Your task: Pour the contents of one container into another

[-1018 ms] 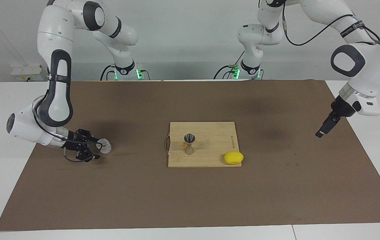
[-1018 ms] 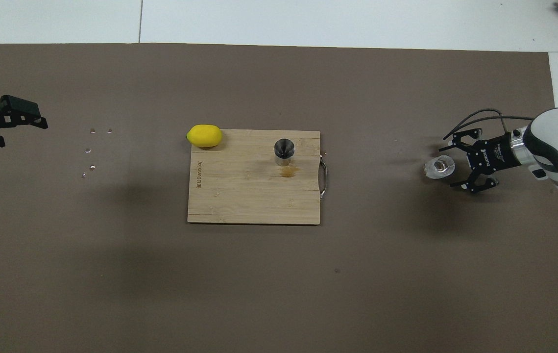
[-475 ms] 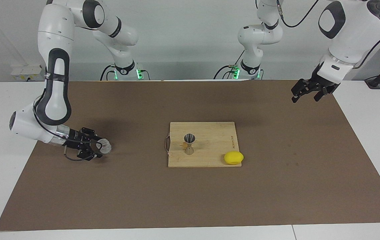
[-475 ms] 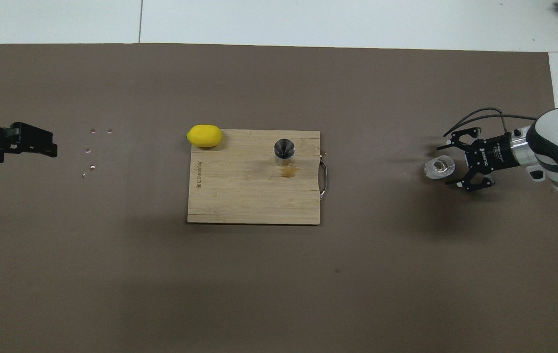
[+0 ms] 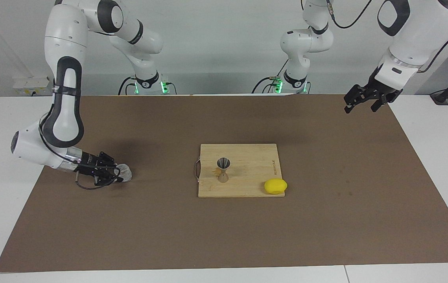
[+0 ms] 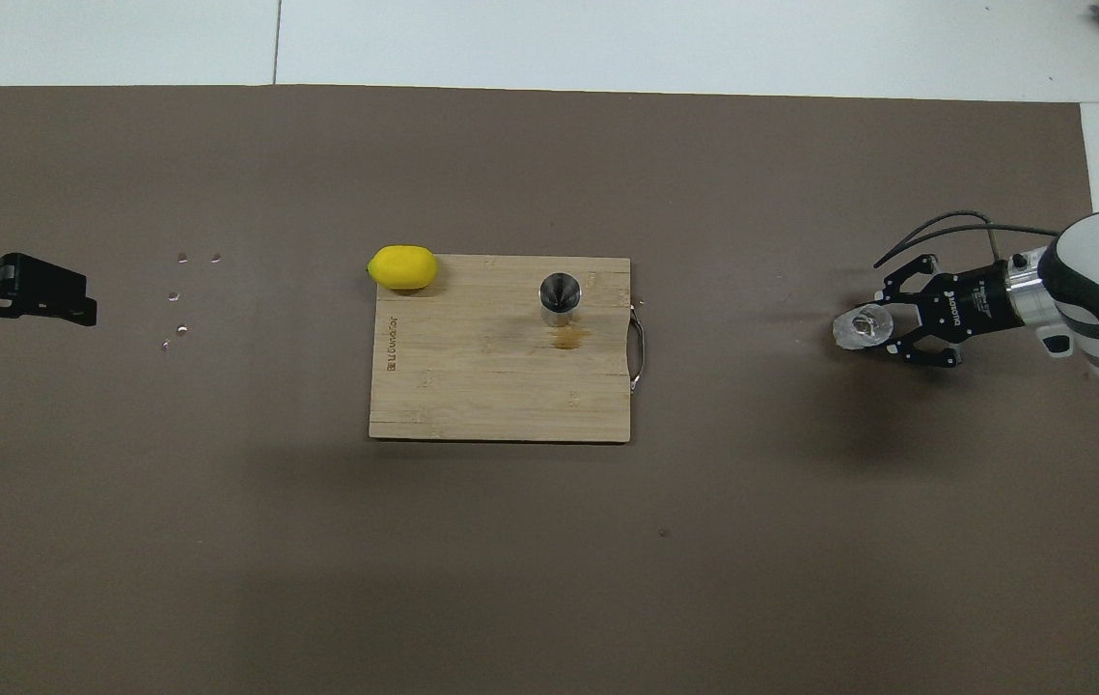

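Right gripper [image 5: 118, 173] had pinched the cup [image 5: 125, 173] near the mat's [image 5: 224, 236] end, lift toward the jigger [image 5: 223, 169] next; left gripper [image 5: 360, 103] waited open.

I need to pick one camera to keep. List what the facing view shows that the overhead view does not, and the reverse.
Facing only: most of both arms, their bases, and the left gripper raised over the mat's corner, open.
Overhead only: the jigger's open mouth from above, and small specks on the mat near the left gripper.
Both: the right gripper shut on the cup at the right arm's end, the jigger upright on the board, the lemon at the board's corner.
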Motion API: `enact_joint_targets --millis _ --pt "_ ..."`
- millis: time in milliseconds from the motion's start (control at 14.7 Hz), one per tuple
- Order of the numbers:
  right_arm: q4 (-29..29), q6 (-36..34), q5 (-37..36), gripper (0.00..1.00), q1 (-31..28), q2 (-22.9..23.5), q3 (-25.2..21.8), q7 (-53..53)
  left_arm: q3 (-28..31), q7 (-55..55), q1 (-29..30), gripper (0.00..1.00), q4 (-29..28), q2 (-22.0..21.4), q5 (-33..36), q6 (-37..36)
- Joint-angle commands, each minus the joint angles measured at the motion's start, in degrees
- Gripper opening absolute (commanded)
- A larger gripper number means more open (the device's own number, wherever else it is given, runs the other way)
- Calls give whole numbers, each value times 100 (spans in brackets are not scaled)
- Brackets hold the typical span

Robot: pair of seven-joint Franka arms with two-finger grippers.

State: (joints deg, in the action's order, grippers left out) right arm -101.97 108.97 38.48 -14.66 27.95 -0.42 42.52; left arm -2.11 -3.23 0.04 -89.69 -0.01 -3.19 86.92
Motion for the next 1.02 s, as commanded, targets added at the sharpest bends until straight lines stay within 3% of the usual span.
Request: enact_joint_targets --millis 0,339,950 --pt "-113 -77 195 0 -29 -246 51 220 -166 94 127 100 321 -8 135 -430" --pt "-113 -25 204 0 190 -466 121 984 -334 103 145 100 320 -78 214 -562" --pt "212 809 310 0 1613 -747 112 3118 -220 103 -74 100 40 -254 205 -369"
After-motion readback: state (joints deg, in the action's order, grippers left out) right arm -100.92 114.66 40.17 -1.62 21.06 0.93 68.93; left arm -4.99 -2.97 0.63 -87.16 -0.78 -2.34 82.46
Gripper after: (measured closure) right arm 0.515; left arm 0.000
